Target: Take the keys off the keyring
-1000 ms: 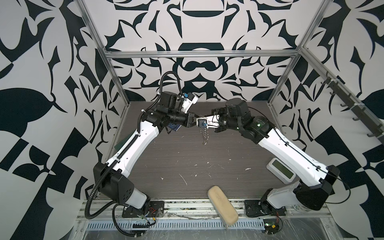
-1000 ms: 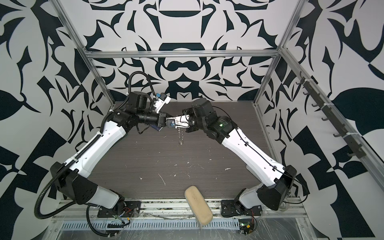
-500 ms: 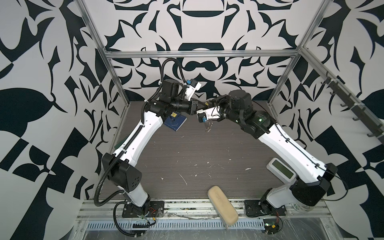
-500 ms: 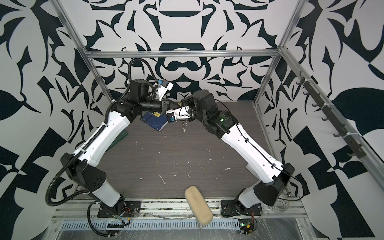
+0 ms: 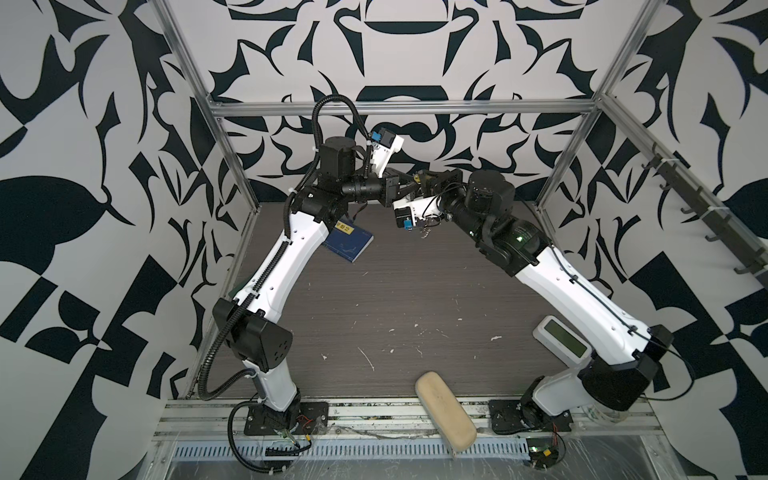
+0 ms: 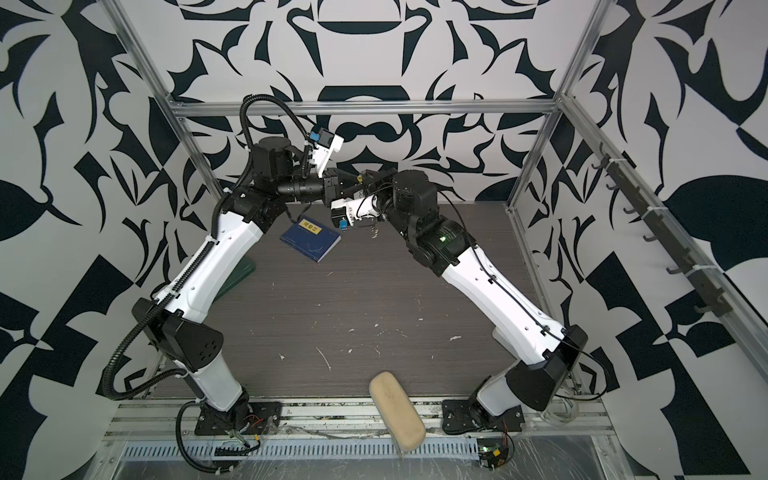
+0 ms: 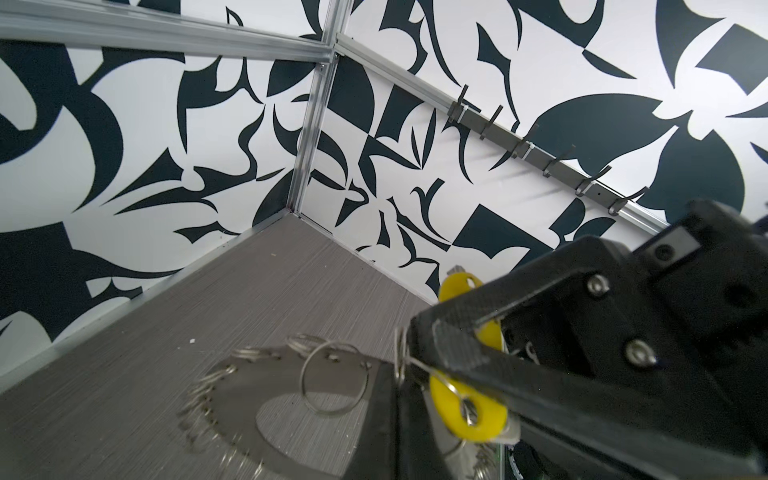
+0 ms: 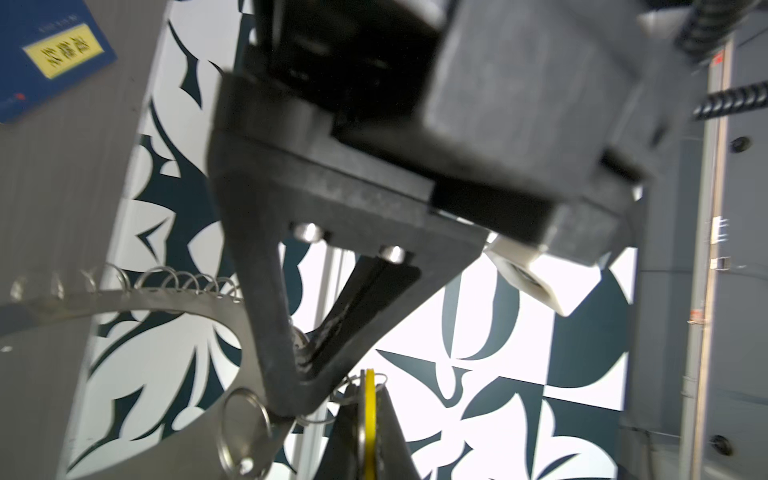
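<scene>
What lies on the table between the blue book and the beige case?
Only bare wood-grain tabletop with a few white scraps, seen in both top views.

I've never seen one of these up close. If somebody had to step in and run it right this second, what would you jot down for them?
Left end effector: shut on the rim of the keyring, holding it up in the air.
Right end effector: shut on the yellow key tag, right beside the keyring.
Done: both things are gripped, one per arm.
Left: the key tag looks linked to the keyring, so it is not yet off. It has to be worked free, probably by easing the two apart gently.
</scene>
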Robot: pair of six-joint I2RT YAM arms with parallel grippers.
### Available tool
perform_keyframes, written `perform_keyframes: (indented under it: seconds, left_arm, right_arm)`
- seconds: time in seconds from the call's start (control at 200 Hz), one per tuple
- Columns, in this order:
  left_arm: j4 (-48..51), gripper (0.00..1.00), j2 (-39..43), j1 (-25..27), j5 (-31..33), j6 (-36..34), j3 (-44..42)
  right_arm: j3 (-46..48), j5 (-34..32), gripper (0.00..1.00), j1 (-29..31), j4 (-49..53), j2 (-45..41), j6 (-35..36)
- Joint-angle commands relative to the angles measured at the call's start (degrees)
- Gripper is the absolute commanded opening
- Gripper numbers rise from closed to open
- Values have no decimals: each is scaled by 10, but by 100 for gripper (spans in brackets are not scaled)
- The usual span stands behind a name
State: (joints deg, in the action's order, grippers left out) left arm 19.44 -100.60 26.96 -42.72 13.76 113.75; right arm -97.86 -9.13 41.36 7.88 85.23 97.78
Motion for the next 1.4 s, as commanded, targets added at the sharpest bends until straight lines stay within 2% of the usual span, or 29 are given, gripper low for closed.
perform_keyframes:
  seconds: [0.0,0.1,0.3,0.48,0.705,0.835,1.105,1.215,1.3,1.395]
  left_arm:
    - [-23,0,-29,-7,26,20,7]
    - [-26,0,-33,-9,23,24,16]
    - [-44,0,-33,-11,18,37,14]
    - [-85,0,-30,-16,7,55,1]
    - [-117,0,-22,-32,-14,61,-14]
    - [-135,0,-11,-38,-24,58,-34]
    - [-258,0,38,-42,-58,50,-139]
    - [-338,0,63,-42,-70,48,-205]
    - [-367,0,73,-42,-80,47,-231]
    - [-405,0,85,-43,-93,47,-258]
  right_arm:
    - [-8,62,16,23,-127,-18,36]
    - [-6,58,24,23,-153,-17,40]
    - [-12,51,30,23,-156,-17,57]
    - [4,91,40,28,-182,-35,42]
    - [-50,88,40,27,-135,-62,-115]
    - [-56,80,40,20,-109,-84,-182]
    - [-106,77,41,-47,8,-79,-350]
    - [-113,125,39,-79,63,-81,-419]
    - [-132,194,38,-110,125,-76,-469]
    - [-138,272,36,-129,177,-75,-491]
